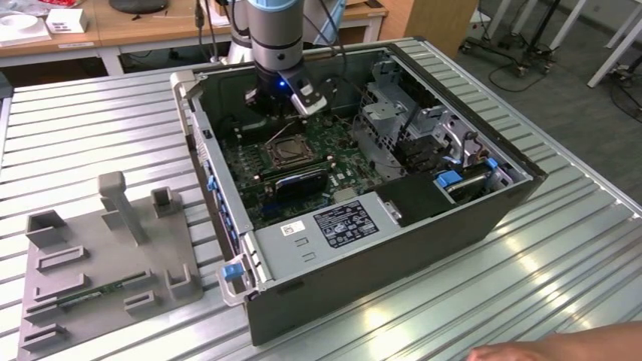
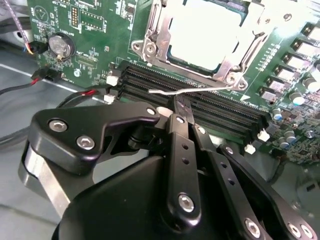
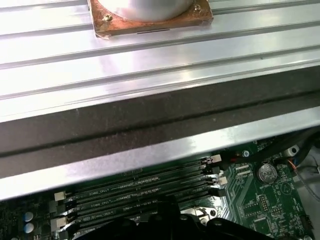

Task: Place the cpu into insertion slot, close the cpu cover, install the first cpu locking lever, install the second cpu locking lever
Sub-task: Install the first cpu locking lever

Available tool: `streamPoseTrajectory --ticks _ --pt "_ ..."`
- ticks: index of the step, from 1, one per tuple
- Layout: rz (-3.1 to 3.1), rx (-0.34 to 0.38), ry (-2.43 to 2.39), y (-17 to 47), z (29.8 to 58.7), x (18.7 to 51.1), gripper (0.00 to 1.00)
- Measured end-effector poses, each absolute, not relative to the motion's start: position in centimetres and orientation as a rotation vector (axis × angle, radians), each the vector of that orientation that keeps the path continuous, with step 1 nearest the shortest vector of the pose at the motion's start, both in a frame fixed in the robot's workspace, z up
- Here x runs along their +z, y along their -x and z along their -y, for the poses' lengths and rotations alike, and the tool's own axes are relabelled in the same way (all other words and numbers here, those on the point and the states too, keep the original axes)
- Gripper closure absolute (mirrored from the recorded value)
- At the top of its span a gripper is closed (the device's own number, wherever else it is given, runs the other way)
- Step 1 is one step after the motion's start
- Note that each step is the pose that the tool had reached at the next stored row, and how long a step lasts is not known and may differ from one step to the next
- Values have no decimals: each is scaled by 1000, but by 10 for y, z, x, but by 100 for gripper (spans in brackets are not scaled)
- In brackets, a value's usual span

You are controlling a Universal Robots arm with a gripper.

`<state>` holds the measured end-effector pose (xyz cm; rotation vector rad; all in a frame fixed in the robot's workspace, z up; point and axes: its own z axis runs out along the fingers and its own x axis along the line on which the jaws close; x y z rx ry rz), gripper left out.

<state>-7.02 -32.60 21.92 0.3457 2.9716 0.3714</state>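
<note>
Surface: ribbed metal table [image 1: 101, 135], shiny, lab room. Nearest in the exterior view, a person's hand [image 1: 542, 350] at the table's front edge. Next comes a grey fixture tray [image 1: 101, 256] on the exterior view's left, with 1 memory stick [image 1: 95, 295] lying in it. An open computer case [image 1: 401, 263] lies on its side mid-table, power supply [image 1: 341, 222] at its near end. Wooden desks [image 1: 150, 26] stand behind, with cart legs on the floor at the far right.

Arm [image 1: 273, 30]: comes straight down into the far half of the case, wrist vertical. Gripper [image 1: 286, 105] hangs low over the green circuit board [image 1: 341, 139], just behind the insertion slot [image 1: 286, 153].

Claw: in the second wrist view the black fingers [image 2: 182, 150] are clenched together, and the gripper's tips [image 2: 179, 106] sit right at a thin silver locking lever [image 2: 200, 90]. The lever is not pinched, at most touched. The lever lies across the memory slots [image 2: 210, 107], beside the socket.

Task thing: the cpu [image 2: 205, 30] sits in the slot. The cpu cover [image 2: 152, 30] lies flat around it, with the silver top showing through the cut-out.

Counts: 1 arm, 1 gripper, 1 cpu, 1 cover, 1 lever clearly seen, and 1 coin battery [image 2: 59, 45]. 4 long memory slots counted in the first wrist view [image 3: 140, 195]. 1 drive cage [image 1: 386, 120].
</note>
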Motion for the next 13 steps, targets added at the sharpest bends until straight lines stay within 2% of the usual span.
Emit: streamPoseTrajectory --ticks 5,9,13 --pt "-2972 373 -346 70 326 220 89" --pt "-2969 420 -349 70 327 221 89" --pt "-2968 424 -349 71 327 221 89"
